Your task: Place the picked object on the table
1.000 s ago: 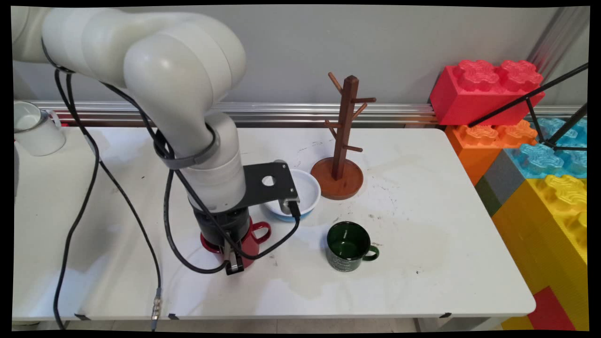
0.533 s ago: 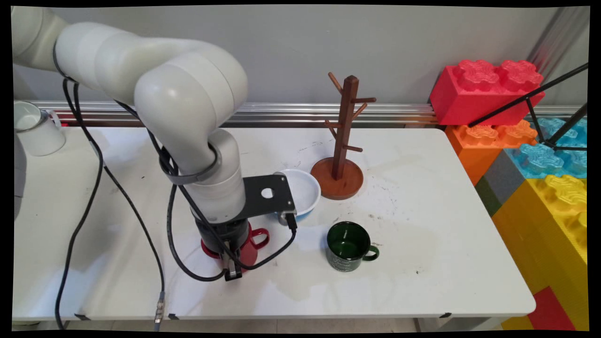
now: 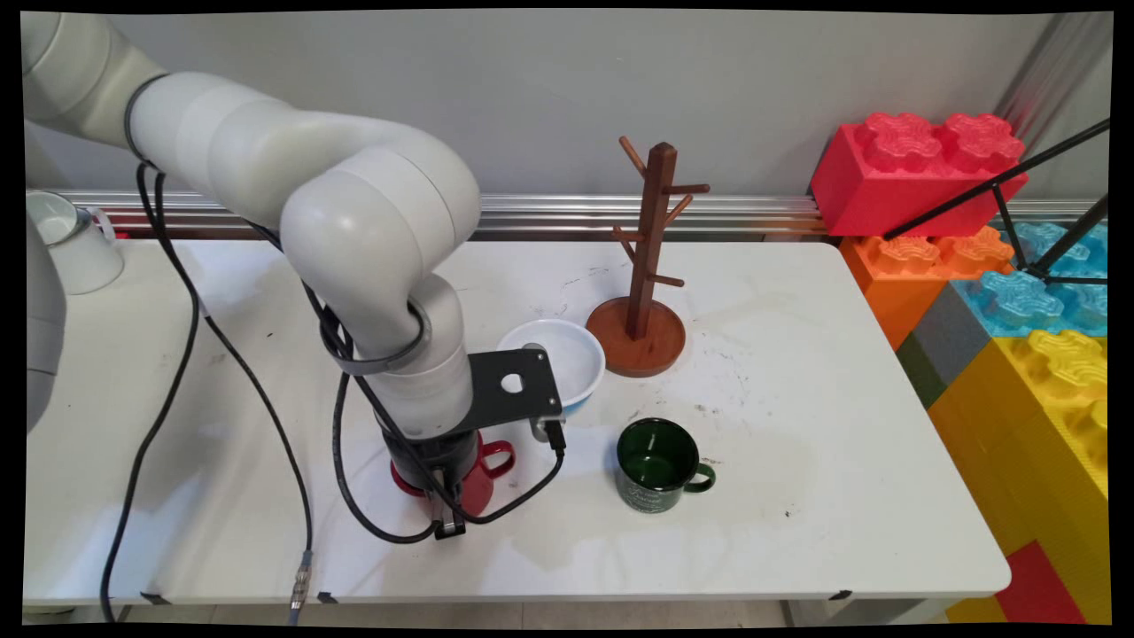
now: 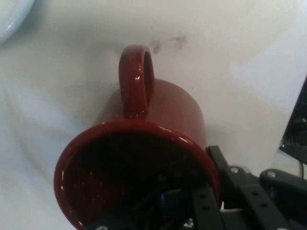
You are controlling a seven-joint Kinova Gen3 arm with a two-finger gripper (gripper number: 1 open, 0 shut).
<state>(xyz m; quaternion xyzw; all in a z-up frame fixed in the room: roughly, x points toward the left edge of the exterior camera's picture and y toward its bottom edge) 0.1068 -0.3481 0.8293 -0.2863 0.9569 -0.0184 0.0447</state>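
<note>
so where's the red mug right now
In the main view the red mug sits near the table's front edge, left of centre, directly under the tool, with the white bowl just behind it and the green mug to its right.

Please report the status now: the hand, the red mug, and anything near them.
Hand down on the red mug, one finger inside the rim, one outside. Mug upright on the table. White bowl just behind; green mug apart.

Green mug [image 3: 656, 466], blue-and-white bowl [image 3: 576, 356], wooden mug tree [image 3: 644, 266], white mug [image 3: 73, 244].
</note>
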